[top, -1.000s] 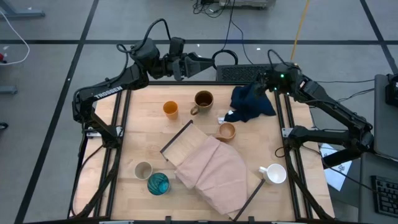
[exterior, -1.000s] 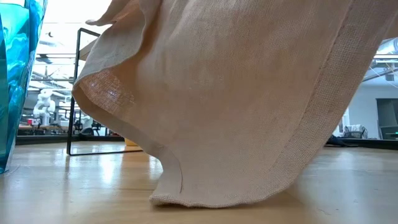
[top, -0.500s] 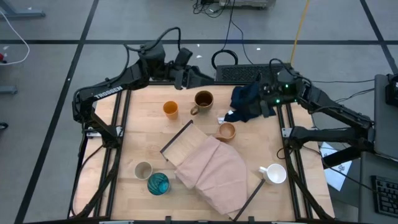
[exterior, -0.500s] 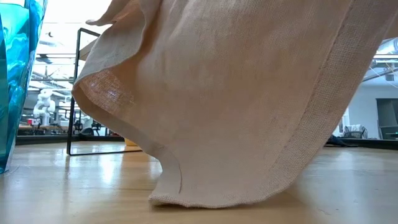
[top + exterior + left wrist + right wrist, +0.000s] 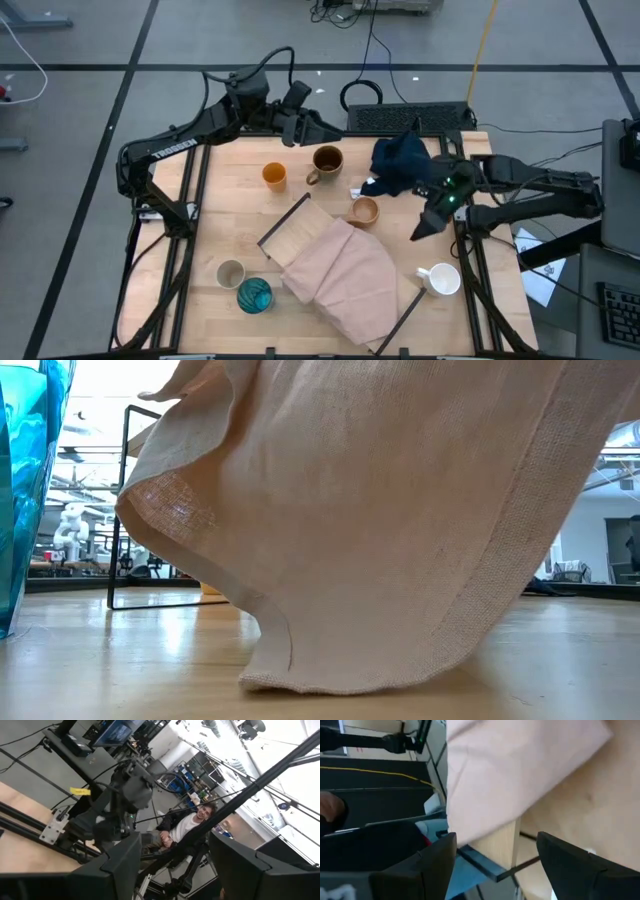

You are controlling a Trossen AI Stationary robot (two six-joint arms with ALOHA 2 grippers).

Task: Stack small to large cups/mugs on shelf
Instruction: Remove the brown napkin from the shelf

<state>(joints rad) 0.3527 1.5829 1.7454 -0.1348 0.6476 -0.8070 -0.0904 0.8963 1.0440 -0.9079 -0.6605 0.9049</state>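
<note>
In the high view the orange cup [image 5: 274,176], dark brown mug [image 5: 327,160] and tan cup [image 5: 364,211] stand at the table's far middle. The beige-grey cup [image 5: 231,273] and teal cup [image 5: 254,294] stand near left, and the white mug [image 5: 440,279] near right. The shelf [image 5: 289,236] lies slantwise on the table, mostly under the pink cloth [image 5: 345,275]. My left gripper [image 5: 322,129] is open, high over the far edge behind the brown mug. My right gripper [image 5: 424,226] is open, between the navy cloth [image 5: 401,165] and the white mug.
The pink cloth [image 5: 380,520] hangs over the shelf edge and fills the low view, with the teal cup [image 5: 20,490] at its left and a dark shelf rail [image 5: 125,510] behind. The right wrist view shows pink cloth [image 5: 520,765] over the shelf's end [image 5: 504,851]. A person sits beyond the table [image 5: 192,825].
My right gripper has swung from the far right corner toward the near edge, dropping and turning until its fingers point at the pink cloth. My left gripper has edged toward the brown mug. No cup or cloth has moved.
</note>
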